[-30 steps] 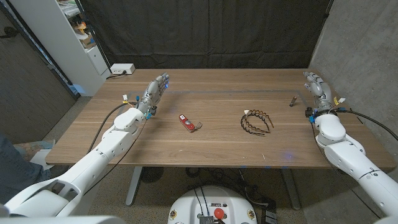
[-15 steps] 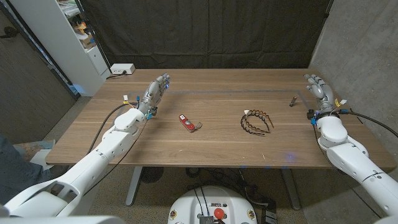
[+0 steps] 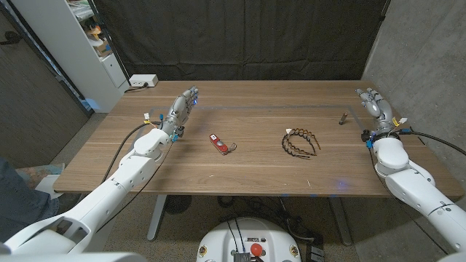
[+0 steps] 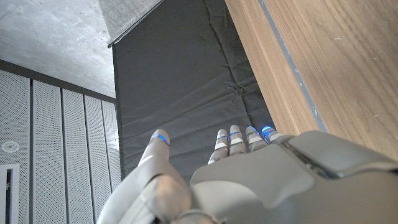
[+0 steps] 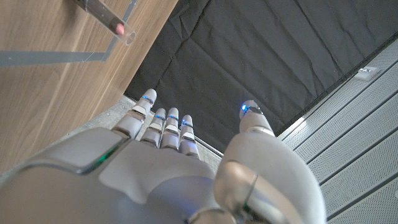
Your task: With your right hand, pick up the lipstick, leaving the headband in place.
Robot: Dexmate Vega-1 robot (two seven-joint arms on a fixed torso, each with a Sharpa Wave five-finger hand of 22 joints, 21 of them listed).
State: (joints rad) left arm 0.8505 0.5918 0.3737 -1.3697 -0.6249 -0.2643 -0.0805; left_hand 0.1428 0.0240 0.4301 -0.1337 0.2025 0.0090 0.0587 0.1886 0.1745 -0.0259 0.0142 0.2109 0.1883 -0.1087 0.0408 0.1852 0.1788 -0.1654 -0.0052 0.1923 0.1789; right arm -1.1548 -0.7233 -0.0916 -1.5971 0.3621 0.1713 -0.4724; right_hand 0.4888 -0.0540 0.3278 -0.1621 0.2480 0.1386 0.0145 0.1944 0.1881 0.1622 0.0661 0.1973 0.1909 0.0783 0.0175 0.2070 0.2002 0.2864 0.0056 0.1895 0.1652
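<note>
1. The right hand (image 3: 374, 106) stands at the table's (image 3: 255, 164) right edge, fingers straight and apart, holding nothing.
2. The lipstick (image 3: 341, 117) stands on the table just beside that hand, untouched.
3. The headband (image 3: 301, 142) lies near the middle, well apart from the lipstick.
4. The left hand (image 3: 182, 109) is raised on the left side, fingers spread, empty.
5. A red tool (image 3: 218, 143) lies between the left hand and headband.

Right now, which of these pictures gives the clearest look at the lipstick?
The right wrist view: the lipstick stands close, its clear tube and pinkish tip plain. The head view shows the lipstick as a small dark sliver near the right hand. The left wrist view gives bare table.
</note>
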